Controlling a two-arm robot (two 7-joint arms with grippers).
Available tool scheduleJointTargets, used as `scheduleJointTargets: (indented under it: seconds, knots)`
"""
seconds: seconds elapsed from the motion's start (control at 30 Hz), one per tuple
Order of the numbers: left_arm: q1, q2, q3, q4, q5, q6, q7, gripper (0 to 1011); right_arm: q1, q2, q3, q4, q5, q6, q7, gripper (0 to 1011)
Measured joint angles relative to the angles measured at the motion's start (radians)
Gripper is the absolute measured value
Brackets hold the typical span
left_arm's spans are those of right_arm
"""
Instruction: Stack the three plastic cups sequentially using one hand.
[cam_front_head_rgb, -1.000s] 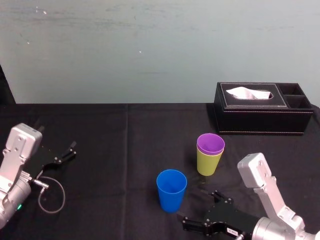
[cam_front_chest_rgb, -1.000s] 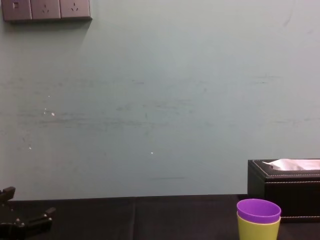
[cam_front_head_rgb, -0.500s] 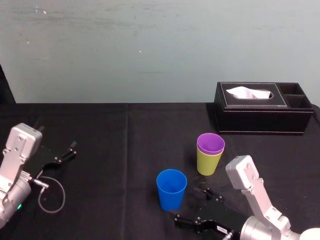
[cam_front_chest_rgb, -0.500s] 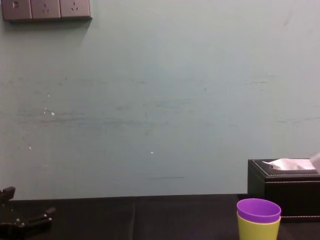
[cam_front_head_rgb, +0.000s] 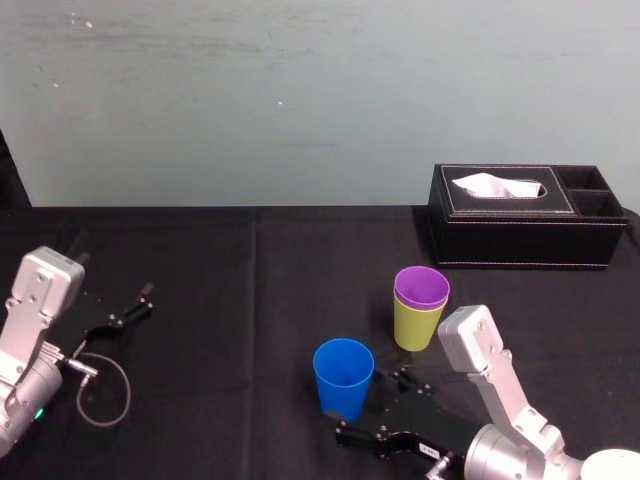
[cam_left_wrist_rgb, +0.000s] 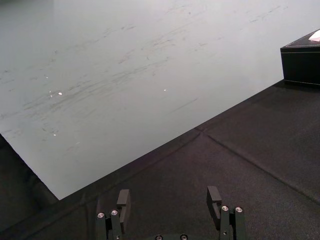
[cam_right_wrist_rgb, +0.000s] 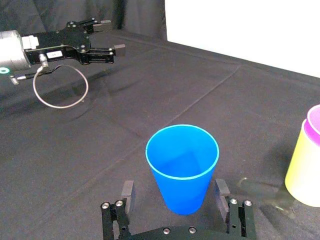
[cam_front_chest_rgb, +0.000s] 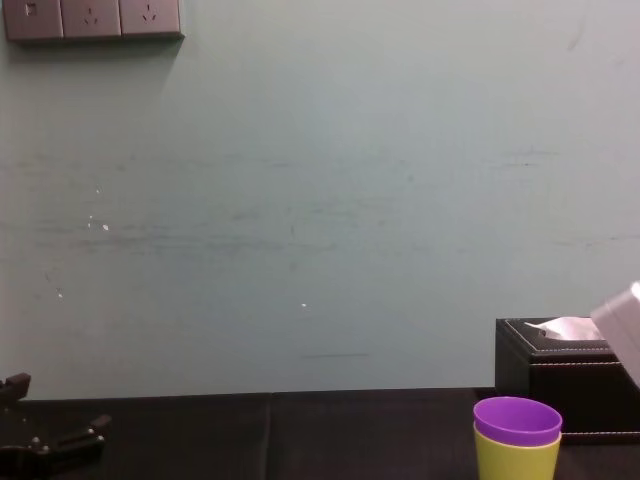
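- Right gripper (cam_front_head_rgb: 372, 405): lowest on the table and nearest the robot, at centre-right. Fingers are spread apart, one on each side of the lower part of the blue cup (cam_front_head_rgb: 343, 378). A gap shows on both sides in the right wrist view, so nothing is gripped.
- Blue cup: upright on the black tablecloth (cam_front_head_rgb: 230, 280), mouth up, empty.
- Left gripper (cam_left_wrist_rgb: 168, 197): is held above the left side of the table, well apart from all cups. Fingers are apart and hold nothing. A thin cable loop (cam_front_head_rgb: 105, 390) hangs from that arm above the cloth.
- Purple cup (cam_front_head_rgb: 421, 288): nested inside the yellow-green cup (cam_front_head_rgb: 415, 328), with only its rim band showing above. The pair stands upright just behind and to the right of the blue cup (near it, not touching).
- Surface: the cloth is matte black, with a straight crease running away from the robot near the centre.
- Tissue box (cam_front_head_rgb: 520, 230): black, at the far right of the table, behind the cup pair. A white tissue (cam_front_head_rgb: 495, 187) protrudes from its top slot.
- Wall (cam_front_head_rgb: 300, 100): pale grey-green, scuffed, directly behind the table's far edge.
- Wall sockets (cam_front_chest_rgb: 92, 18): a row mounted high on the left.
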Motion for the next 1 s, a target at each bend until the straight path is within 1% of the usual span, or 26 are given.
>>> scheduleJointTargets:
  seconds: [0.27,0.6,1.0]
  knots:
    - [0.000,0.000,0.000,0.000,0.000,0.000,0.000,1000,0.015,-0.022,-0.006,0.012,-0.019,0.004,-0.001,1004]
    - [0.000,0.000,0.000,0.000,0.000,0.000,0.000,1000,0.032,-0.050,-0.003,0.039,-0.029,0.011,-0.007,1004]
    - [0.000,0.000,0.000,0.000,0.000,0.000,0.000,1000,0.030,-0.067,0.008,0.049,-0.042,0.015,-0.025,1004]
